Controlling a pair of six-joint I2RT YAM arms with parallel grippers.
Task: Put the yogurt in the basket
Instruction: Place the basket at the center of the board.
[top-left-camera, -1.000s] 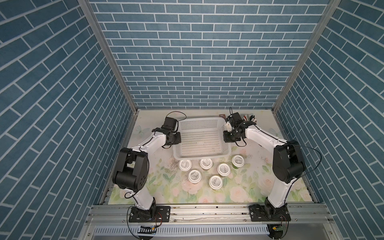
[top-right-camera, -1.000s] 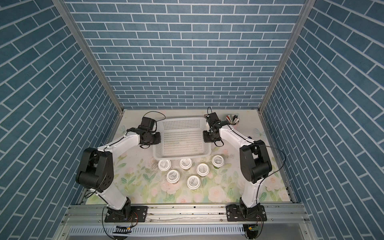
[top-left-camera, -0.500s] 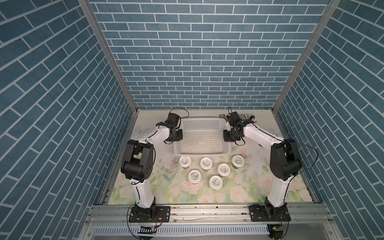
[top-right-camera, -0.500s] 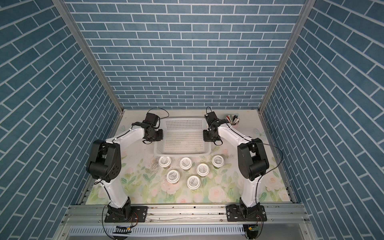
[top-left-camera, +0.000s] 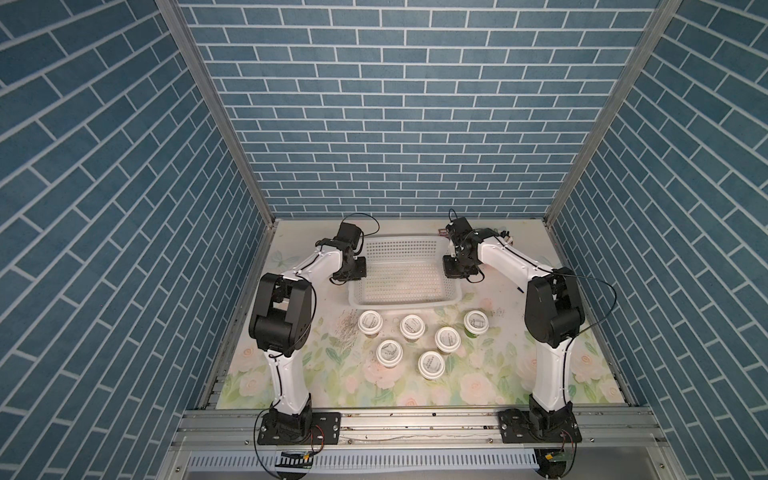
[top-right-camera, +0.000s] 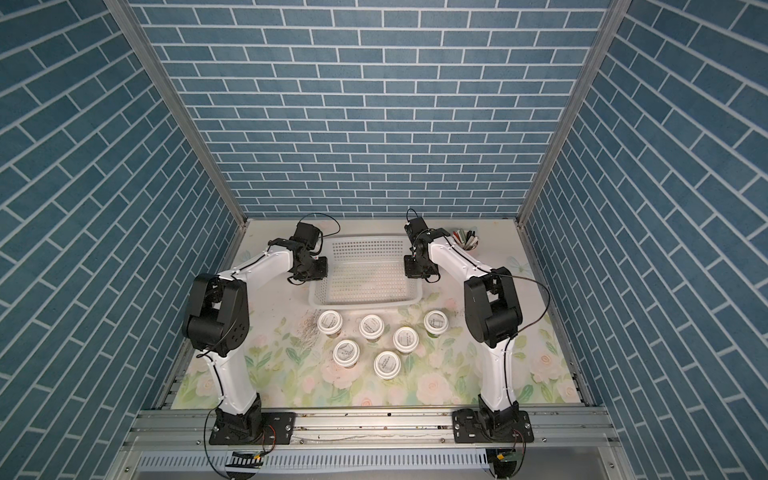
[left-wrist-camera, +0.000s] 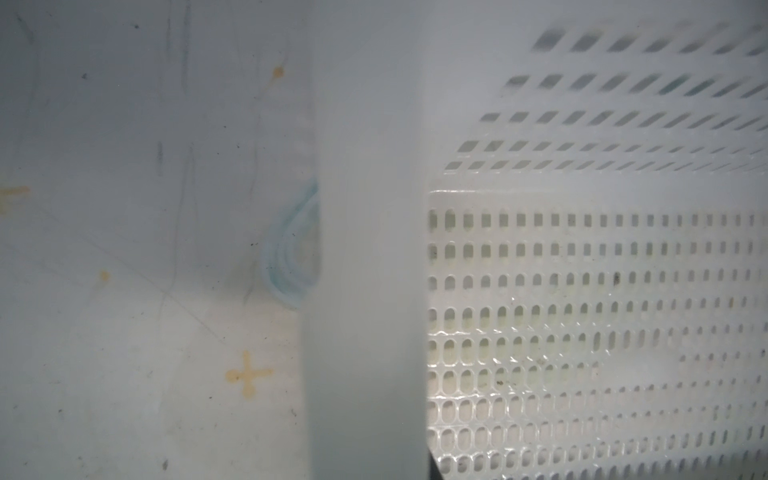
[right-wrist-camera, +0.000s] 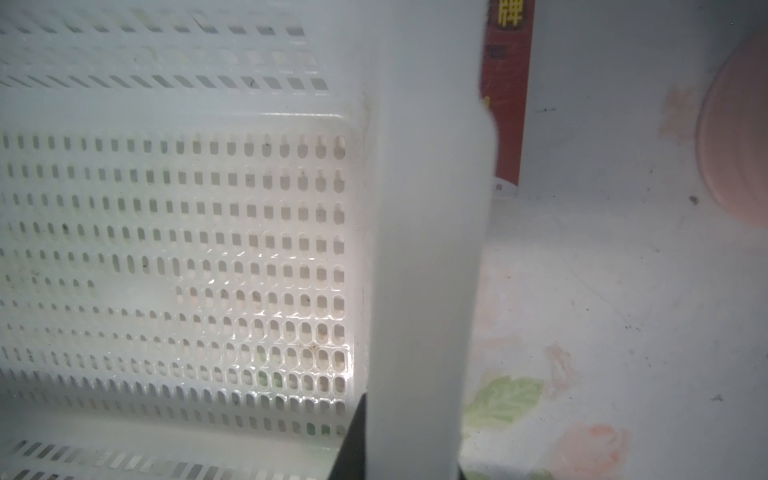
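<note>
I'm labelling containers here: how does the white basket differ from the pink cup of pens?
The basket is white, rectangular and perforated; the pen cup is pink and round. The basket is empty; the pen cup holds pens. The left gripper and right gripper clamp the basket's end rims; neither holds the pen cup. Both stand on the floral table.

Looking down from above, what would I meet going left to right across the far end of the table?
left gripper → white perforated basket → right gripper → cup of pens
</note>
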